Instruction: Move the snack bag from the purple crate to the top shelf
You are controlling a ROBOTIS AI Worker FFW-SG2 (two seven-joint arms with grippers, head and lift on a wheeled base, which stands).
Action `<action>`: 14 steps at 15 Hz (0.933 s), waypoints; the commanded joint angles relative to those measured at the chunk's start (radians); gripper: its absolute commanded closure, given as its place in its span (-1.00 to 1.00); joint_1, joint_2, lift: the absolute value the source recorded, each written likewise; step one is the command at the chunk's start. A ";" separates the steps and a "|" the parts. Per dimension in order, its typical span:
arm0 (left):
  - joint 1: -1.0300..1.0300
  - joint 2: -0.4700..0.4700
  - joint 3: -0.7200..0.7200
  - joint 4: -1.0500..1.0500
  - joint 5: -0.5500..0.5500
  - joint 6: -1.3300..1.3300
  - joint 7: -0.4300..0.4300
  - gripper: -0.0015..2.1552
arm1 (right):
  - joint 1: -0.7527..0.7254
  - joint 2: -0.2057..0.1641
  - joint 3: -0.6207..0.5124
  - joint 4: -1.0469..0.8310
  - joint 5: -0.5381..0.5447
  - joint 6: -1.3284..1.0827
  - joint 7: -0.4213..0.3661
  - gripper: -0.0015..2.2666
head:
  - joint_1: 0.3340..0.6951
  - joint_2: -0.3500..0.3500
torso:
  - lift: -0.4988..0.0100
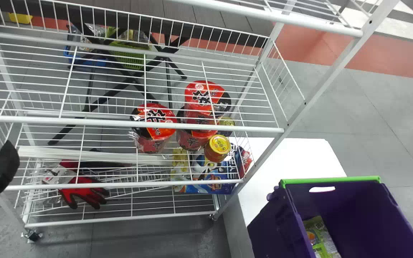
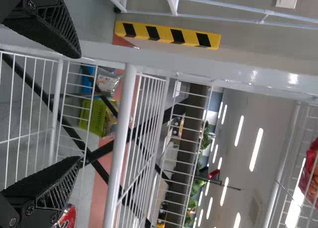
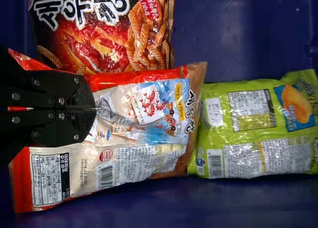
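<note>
Right pincer (image 3: 94, 109) pinching cream snack bag (image 3: 136, 161) in wrist view, rack (image 1: 305, 103) beside purple crate (image 1: 350, 208) in head view

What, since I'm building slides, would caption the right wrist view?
Right gripper, jaws shut on a red-and-white snack bag in the purple crate.

Place is looking like an indoor workshop or lab rm. w/ shop-type goods; which of the two, pics aren't settling. Grey hard floor (image 1: 389, 118) is carrying a reddish band (image 1: 382, 57), industrial-style. White wire rack (image 1: 301, 107) is standing on casters (image 1: 32, 235), holding red cups (image 1: 156, 114), a yellow-lidded jar (image 1: 218, 144) & work gloves (image 1: 84, 197). Purple crate (image 1: 350, 204) is holding snack bags (image 3: 149, 104), retail-style. Yellow/blk. hazard strip (image 2: 165, 34) is showing nr. the floor; long ceiling lts. (image 2: 256, 149) are running overhead, w/ greenery (image 2: 204, 136) showing in the bkgd.
</note>
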 commanded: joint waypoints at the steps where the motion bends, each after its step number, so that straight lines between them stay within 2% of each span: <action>1: 0.021 -0.002 -0.001 -0.027 -0.003 0.002 0.003 -0.92 | 0.001 -0.002 -0.001 -0.009 -0.008 -0.003 0.003 0.56 | 1.00 -1.00 | -0.56; 14: 0.055 -0.009 -0.022 -0.070 -0.029 -0.001 0.032 -0.92 | 0.001 -0.016 -0.004 -0.030 -0.074 -0.046 0.020 0.56 | 1.00 -1.00 | -0.36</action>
